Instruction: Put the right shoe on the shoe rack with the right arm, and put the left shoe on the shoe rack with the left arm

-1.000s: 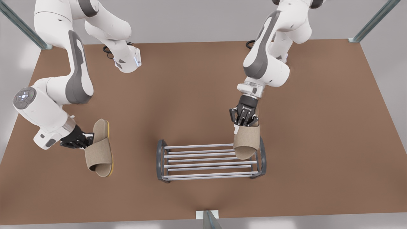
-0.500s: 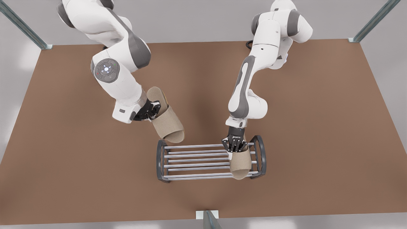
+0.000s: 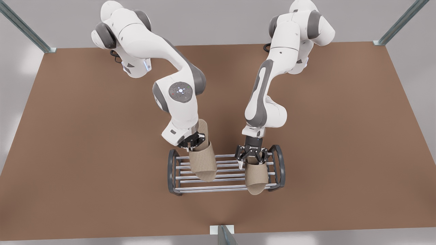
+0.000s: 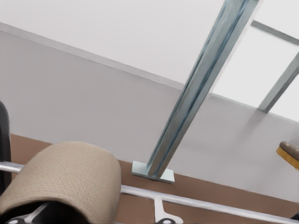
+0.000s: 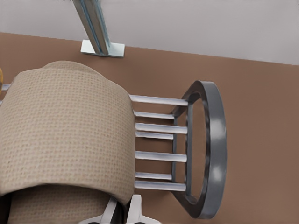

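Observation:
The shoe rack (image 3: pixel 173 170) stands at the table's near middle, with dark arched ends (image 5: pixel 210 149) and silver bars (image 4: pixel 210 201). A beige slipper (image 3: pixel 256 177) lies on its half at the front view's right, toe over the near edge. My left gripper (image 3: pixel 252 158) sits open at that slipper's (image 5: pixel 65 135) heel. My right gripper (image 3: pixel 195 140) is shut on the other beige slipper (image 3: pixel 202 160), gripping its strap side. This slipper (image 4: pixel 65 177) hangs tilted over the rack's other half, heel up and toe down near the bars.
A metal post (image 3: pixel 223 234) rises at the table's near edge just in front of the rack, also seen as the post (image 5: pixel 96 28) beyond the slipper's toe. Bare brown tabletop (image 3: pixel 85 170) lies on both sides of the rack.
The right arm swung the held slipper from the table's side to above the rack. The left arm lowered its slipper onto the rack and spread its fingers.

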Motion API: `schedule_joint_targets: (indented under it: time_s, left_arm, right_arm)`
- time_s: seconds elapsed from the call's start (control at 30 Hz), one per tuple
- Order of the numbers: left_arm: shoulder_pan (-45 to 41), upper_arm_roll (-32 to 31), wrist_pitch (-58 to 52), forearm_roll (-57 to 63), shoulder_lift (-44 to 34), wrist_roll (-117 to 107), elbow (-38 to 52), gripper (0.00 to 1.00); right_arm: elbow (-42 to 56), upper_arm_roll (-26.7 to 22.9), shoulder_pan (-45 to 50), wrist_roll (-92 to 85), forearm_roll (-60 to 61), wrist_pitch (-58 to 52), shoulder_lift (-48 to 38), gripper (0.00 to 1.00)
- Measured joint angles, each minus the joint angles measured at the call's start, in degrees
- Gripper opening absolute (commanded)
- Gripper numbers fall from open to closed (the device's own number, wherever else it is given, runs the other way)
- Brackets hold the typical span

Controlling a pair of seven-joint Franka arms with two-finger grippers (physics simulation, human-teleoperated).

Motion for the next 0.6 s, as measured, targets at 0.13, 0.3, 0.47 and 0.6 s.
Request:
schedule_joint_targets:
  time_s: [0.13, 0.3, 0.47, 0.6]
  left_arm:
    - [-0.60, 1.09, 0.83, 0.59, -0.69, 0.00, -0.93, 1.00]
    - [-3.04, 2.98, 1.65, 0.90, -0.90, 0.00, -1.56, 1.00]
    - [-7.06, 8.00, 3.46, 1.06, -0.97, 0.00, -2.70, 1.00]
    - [-9.17, 11.64, 6.21, 0.97, -2.59, 0.00, -2.86, 1.00]
  right_arm:
    - [-0.29, 0.08, 1.35, 4.25, -0.10, 4.22, 3.09, 0.21]
    - [-0.85, 0.08, 1.61, 8.51, -1.70, 8.37, 5.73, 0.21]
    - [-1.25, 0.08, 1.35, 11.71, -3.64, 10.63, 7.47, 0.26]
    - [-2.35, 0.09, 1.44, 13.81, -5.88, 11.91, 7.95, 1.00]
